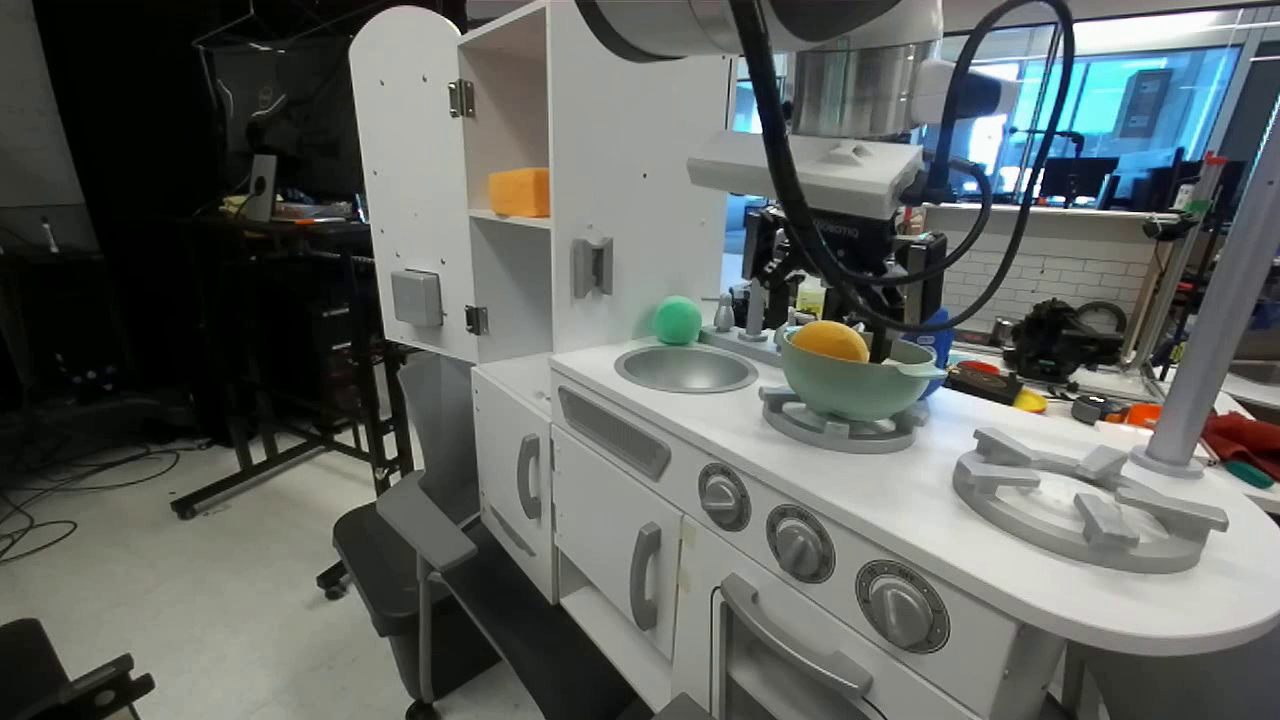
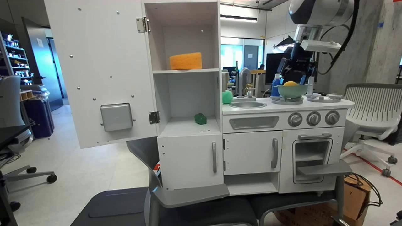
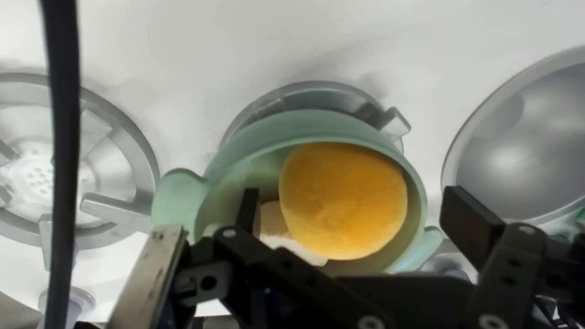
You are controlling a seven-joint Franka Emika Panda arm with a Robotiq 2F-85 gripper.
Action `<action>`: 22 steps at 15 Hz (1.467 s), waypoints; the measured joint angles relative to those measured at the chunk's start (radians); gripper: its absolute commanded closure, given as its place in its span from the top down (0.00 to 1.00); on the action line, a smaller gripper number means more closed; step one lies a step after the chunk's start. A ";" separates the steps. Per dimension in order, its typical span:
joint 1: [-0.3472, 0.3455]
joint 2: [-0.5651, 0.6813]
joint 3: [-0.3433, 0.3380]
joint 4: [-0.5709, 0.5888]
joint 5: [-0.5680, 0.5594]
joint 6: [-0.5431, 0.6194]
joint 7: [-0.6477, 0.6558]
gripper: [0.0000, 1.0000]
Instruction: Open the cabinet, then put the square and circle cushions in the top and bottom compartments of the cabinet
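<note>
Had the end effector [image 3: 353,205] spread wide, with no hold on anything visible. Set one finger [image 3: 249,209] inside the pale green two-handled pot [image 3: 315,124] and the opposite one past the rim at right of the wrist view, either side of the yellow-orange ball [image 3: 345,201]. Saw a beige-and-white piece [image 3: 273,221] partly covered by the ball. Suggested a pick-up of the ball, perhaps the circle cushion; seemed to call next for working the outer finger inside the rim before closing, to avoid pinching the pot wall, then lifting straight up.

Showed the white table [image 3: 183,68] around the pot, with the sink [image 3: 512,169] at the right. Found a green ball [image 1: 678,320] near the cabinet's side wall [image 1: 640,140] at the centre of both exterior views; could not rule this out as the circle cushion.

Farther off, found the cabinet door [image 2: 103,69] swung open at upper left and the orange block [image 2: 186,61], likely the square cushion, in the top compartment [image 2: 180,37]. Saw a dark green lump [image 2: 200,119] in the bottom compartment [image 2: 191,94], with more floor to its left. Likely needed a path round the side wall's front edge, then below the shelf [image 2: 186,72].
</note>
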 measured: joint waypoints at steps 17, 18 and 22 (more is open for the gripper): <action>-0.004 0.072 -0.023 0.173 0.000 -0.179 -0.004 1.00; -0.003 0.089 -0.022 0.190 0.000 -0.180 -0.004 1.00; 0.000 0.139 -0.019 0.251 0.000 -0.209 -0.006 0.65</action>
